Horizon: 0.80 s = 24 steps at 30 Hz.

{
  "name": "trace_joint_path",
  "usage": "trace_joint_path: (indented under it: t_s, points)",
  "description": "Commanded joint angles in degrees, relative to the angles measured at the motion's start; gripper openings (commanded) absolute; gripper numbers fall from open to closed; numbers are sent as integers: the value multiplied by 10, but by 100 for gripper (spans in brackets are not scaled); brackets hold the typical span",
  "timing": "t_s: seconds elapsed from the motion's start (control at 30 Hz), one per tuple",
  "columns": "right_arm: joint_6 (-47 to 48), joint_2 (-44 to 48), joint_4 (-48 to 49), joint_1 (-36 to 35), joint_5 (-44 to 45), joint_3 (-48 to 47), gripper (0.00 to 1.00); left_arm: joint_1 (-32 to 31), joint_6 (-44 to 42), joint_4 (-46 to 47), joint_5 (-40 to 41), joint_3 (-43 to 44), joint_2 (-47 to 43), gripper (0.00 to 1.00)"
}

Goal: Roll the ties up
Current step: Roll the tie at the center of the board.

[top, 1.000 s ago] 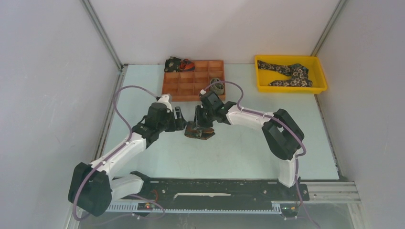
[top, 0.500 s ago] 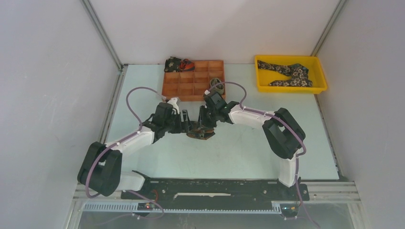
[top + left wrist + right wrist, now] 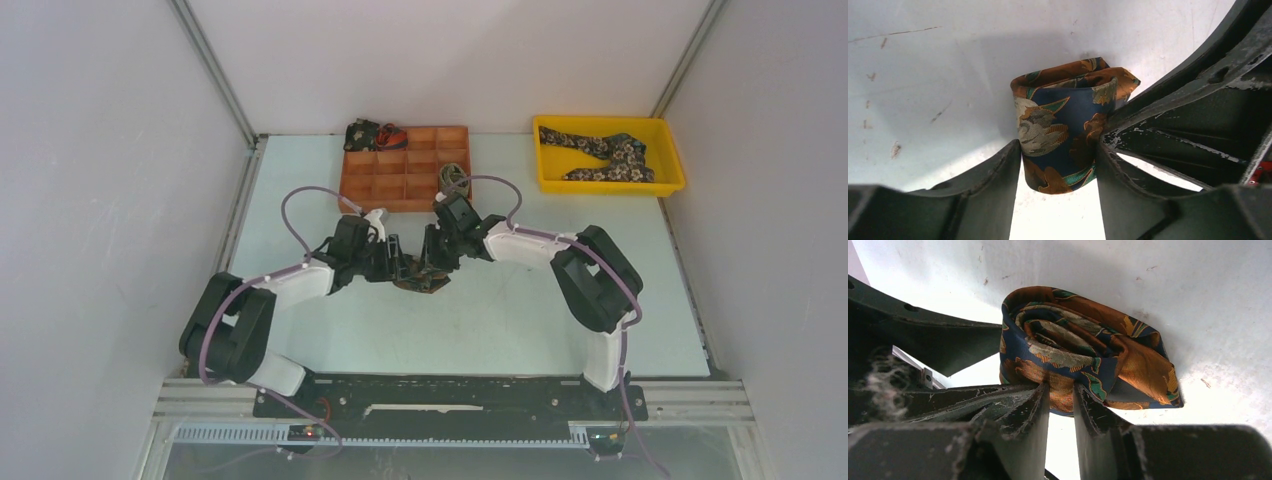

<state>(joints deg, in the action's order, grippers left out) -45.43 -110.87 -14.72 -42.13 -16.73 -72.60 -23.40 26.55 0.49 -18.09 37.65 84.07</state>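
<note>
A rolled tie (image 3: 419,279), navy with rust, orange and green pattern, lies on the table between both arms. My left gripper (image 3: 399,266) straddles the roll from the left. In the left wrist view its fingers (image 3: 1007,165) are on both sides of the tie (image 3: 1063,125), and the left gripper (image 3: 1058,142) is still closing on it. My right gripper (image 3: 431,262) comes in from the right. In the right wrist view that gripper (image 3: 1061,388) is shut on the lower edge of the coil (image 3: 1083,347), and the spiral layers show at the roll's end.
An orange compartment tray (image 3: 400,200) stands behind the arms, with a small olive rolled tie (image 3: 455,178) in a right cell and a dark roll (image 3: 372,134) at its back left corner. A yellow bin (image 3: 610,186) at the back right holds a loose dark floral tie (image 3: 600,152).
The left arm has swung right and reached the roll, and its jaws have narrowed around it. The right gripper has stayed shut on the tie, shifting slightly.
</note>
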Motion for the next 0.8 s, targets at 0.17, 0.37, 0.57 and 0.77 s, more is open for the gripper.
trace_joint_path:
  t_s: [0.17, 0.37, 0.57, 0.77]
  points:
    - [22, 37, 8, 14, 14, 29, 31, -43, -11, -40, 46, 60, 17, 49]
    - [28, 87, 19, 32, 8, 64, 47, -94, -23, -123, 146, 114, 18, 47]
    - [29, 130, 34, 56, 6, 111, 62, -139, -36, -173, 217, 163, 38, 46]
    - [21, 142, 74, 76, -13, 161, 68, -176, -50, -233, 269, 211, 68, 44]
